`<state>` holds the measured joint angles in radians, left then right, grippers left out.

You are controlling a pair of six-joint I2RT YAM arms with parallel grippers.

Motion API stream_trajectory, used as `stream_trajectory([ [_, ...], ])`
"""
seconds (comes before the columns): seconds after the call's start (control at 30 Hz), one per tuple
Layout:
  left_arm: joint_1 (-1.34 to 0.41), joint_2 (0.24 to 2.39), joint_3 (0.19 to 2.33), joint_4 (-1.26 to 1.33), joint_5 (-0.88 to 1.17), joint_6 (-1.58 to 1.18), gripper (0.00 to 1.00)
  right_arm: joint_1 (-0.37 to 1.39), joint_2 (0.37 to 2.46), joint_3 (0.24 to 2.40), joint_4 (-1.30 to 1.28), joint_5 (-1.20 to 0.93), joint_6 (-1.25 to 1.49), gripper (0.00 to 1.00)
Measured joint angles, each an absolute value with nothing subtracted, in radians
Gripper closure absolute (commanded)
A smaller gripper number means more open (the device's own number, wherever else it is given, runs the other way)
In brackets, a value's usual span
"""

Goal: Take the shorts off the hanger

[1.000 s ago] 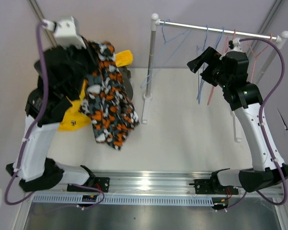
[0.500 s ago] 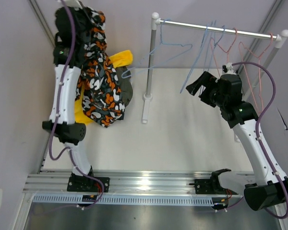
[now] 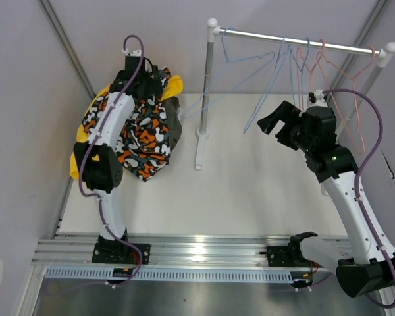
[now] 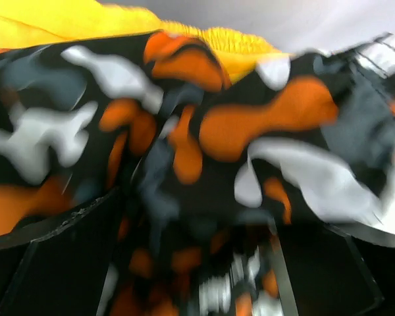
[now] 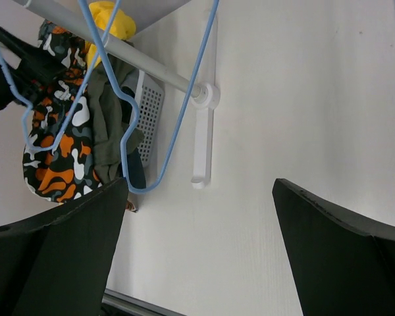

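shorts [image 3: 145, 135]: soft, light, floppy, so we would pinch a bunched waistband fold
left end effector [image 4: 197, 230]: jaws spread, shorts between them, seemingly loose
right end effector [image 5: 197, 184]: wide apart, empty

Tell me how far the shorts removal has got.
Done: the blue and pink wire hangers on the metal rail look bare, and the orange-black-white camouflage shorts lie piled with a yellow pair and an olive pair. In hand: nothing; the left tool is open over them, the right tool open by the rail. Left: seemingly nothing.
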<state>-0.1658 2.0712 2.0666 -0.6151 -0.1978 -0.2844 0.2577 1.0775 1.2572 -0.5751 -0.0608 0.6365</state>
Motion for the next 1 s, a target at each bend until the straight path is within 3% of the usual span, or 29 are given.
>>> stream_trajectory([
  [0.13,-0.219,1.840,1.970,-0.629,-0.262,-0.247,0.01,0.258,1.050,1.257,-0.580,-0.052,0.635,0.01],
  [0.3,-0.349,1.356,1.717,-0.529,-0.297,-0.200,0.01,0.258,1.007,1.258,-0.602,-0.041,0.609,0.01],
  [0.6,-0.335,0.553,1.035,-0.365,-0.189,-0.237,0.01,0.270,0.794,1.167,-0.622,-0.063,0.513,0.01],
  [0.73,-0.335,0.445,0.863,-0.447,-0.125,-0.254,0.01,0.273,0.619,1.066,-0.625,-0.061,0.489,0.01],
  [1.0,-0.335,0.247,0.784,-0.530,-0.093,-0.227,0.01,0.274,0.395,0.981,-0.611,-0.031,0.466,0.01],
])
